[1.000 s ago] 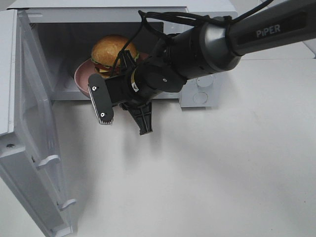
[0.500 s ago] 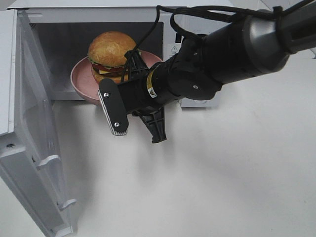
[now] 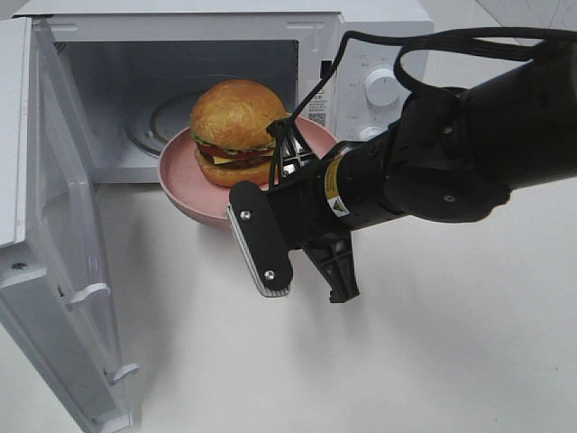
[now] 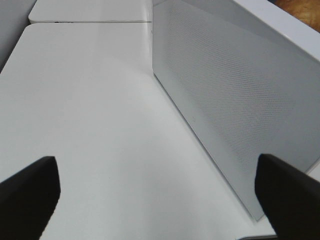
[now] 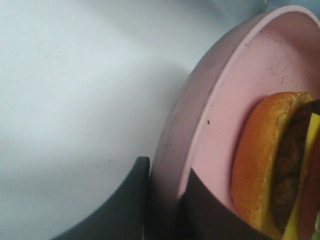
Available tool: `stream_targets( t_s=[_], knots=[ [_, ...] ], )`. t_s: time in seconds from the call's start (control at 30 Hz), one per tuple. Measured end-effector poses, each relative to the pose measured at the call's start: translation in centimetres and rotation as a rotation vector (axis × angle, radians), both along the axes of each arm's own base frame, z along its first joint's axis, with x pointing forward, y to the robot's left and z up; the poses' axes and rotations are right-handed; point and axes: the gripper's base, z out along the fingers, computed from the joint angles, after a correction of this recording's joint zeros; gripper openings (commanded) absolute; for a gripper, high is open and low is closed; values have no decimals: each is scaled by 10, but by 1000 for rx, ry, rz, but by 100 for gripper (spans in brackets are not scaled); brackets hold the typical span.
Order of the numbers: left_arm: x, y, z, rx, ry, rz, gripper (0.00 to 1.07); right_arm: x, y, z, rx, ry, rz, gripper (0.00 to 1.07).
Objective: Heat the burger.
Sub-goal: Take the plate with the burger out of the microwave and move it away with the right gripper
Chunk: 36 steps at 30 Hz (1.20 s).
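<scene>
— What carries the scene?
— A white table.
— What stands directly on it?
— A white microwave at twelve o'clock, its door swung open toward nine.

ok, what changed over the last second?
The right tool, shut on the plate rim, pulled the plate and burger out of the microwave toward the front right; the plate now sits mostly outside the opening. The grip stayed shut throughout. Door stayed open; the left tool stayed open beside the microwave.
</scene>
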Motion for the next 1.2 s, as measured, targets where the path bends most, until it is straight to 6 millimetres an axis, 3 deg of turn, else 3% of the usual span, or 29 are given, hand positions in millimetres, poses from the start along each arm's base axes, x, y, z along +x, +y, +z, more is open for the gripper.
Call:
stream_targets(
  t_s=[0.57, 0.8, 1.2],
  knots=[
    [0, 0, 0, 0, 0, 0, 98, -47, -45, 16, 0, -16, 9, 0],
    [0, 0, 0, 0, 0, 0, 98, -75, -76, 19, 5, 8, -58, 0],
    [0, 0, 0, 0, 0, 0, 98, -98, -108, 26, -12, 21, -180, 0]
  ],
)
